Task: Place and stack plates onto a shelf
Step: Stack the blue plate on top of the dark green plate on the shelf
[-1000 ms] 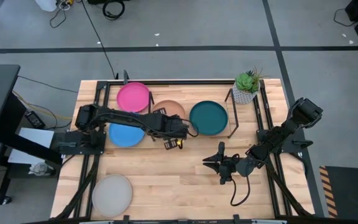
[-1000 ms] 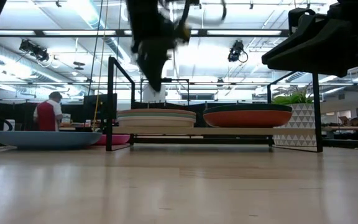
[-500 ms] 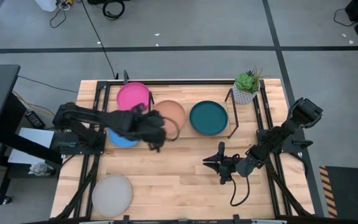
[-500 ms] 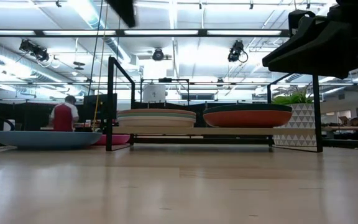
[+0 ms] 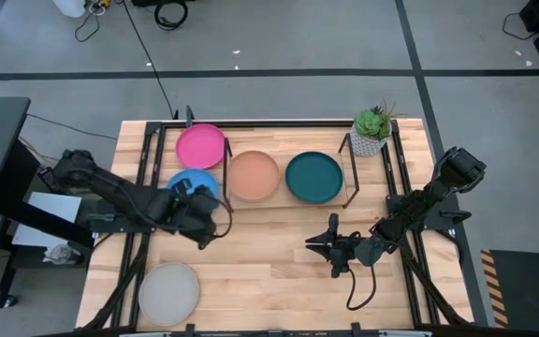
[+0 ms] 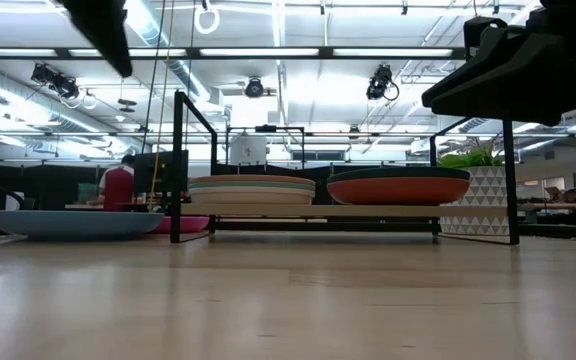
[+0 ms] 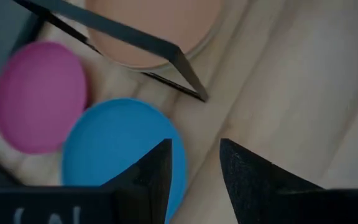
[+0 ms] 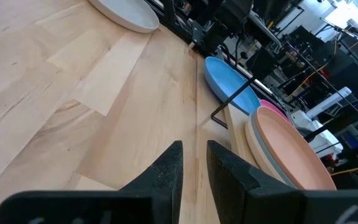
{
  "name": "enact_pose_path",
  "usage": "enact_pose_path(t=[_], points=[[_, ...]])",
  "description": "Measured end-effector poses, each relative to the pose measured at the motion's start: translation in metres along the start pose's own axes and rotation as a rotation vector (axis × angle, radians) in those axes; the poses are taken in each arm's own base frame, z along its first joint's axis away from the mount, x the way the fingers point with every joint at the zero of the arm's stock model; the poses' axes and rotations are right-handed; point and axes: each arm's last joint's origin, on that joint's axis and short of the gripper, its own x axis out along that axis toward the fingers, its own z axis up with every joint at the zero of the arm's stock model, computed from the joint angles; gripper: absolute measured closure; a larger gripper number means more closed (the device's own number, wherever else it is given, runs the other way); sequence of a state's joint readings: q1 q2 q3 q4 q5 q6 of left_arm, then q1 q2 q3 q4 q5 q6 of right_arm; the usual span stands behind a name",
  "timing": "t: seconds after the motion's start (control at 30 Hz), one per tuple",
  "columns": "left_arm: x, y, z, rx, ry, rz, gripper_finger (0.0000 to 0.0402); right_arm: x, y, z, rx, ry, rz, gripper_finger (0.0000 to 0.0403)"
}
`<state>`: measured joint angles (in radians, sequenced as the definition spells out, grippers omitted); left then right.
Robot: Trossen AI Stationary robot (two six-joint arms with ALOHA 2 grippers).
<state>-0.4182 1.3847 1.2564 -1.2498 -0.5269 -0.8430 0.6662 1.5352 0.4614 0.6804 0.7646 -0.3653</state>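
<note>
Shelf (image 5: pixel 349 178): black rod frame with a light wood board, at the table's 12 o'clock. It holds two stacks. The left stack is topped by a tan plate (image 5: pixel 253 175); the low view shows pale rims of other plates beneath it. The right stack is a dark teal plate (image 5: pixel 313 176) over an orange plate (image 6: pixel 398 190).

Off the shelf, on the table (image 5: pixel 269 271): magenta plate (image 5: pixel 200 146) at 11 o'clock, just outside the shelf's left end; blue plate (image 5: pixel 187 184) beside it toward 9 o'clock, partly under the left arm; grey plate (image 5: pixel 168 291) alone at 7 o'clock.

Left gripper (image 5: pixel 209 227) hangs over the table next to the blue plate's near edge, fingers a narrow gap apart, empty. Its wrist view looks down on blue, magenta and tan plates.

Right gripper (image 5: pixel 318 245) hangs over the table at 4 o'clock, fingers narrowly parted, empty.

Potted plant (image 5: pixel 372 129) stands at the shelf's right end, 1 o'clock. The shelf's left rod post stands between the blue plate and the tan stack.
</note>
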Motion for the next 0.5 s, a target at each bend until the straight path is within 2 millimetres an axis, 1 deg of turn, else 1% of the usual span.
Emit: enact_pose_path(t=[0.13, 0.33, 0.5], points=[[0.008, 0.006, -0.022, -0.079, 0.010, -0.047, 0.0260, 0.000, 0.000, 0.000, 0.004, -0.002, 0.006, 0.0325], [0.034, 0.016, -0.057, -0.169, 0.095, -0.014, 0.0260, 0.000, 0.000, 0.000, 0.005, -0.003, 0.006, 0.0325], [0.059, 0.019, -0.073, -0.189, 0.183, -0.001, 0.0260, 0.000, 0.000, 0.001, 0.009, -0.007, 0.004, 0.0325]])
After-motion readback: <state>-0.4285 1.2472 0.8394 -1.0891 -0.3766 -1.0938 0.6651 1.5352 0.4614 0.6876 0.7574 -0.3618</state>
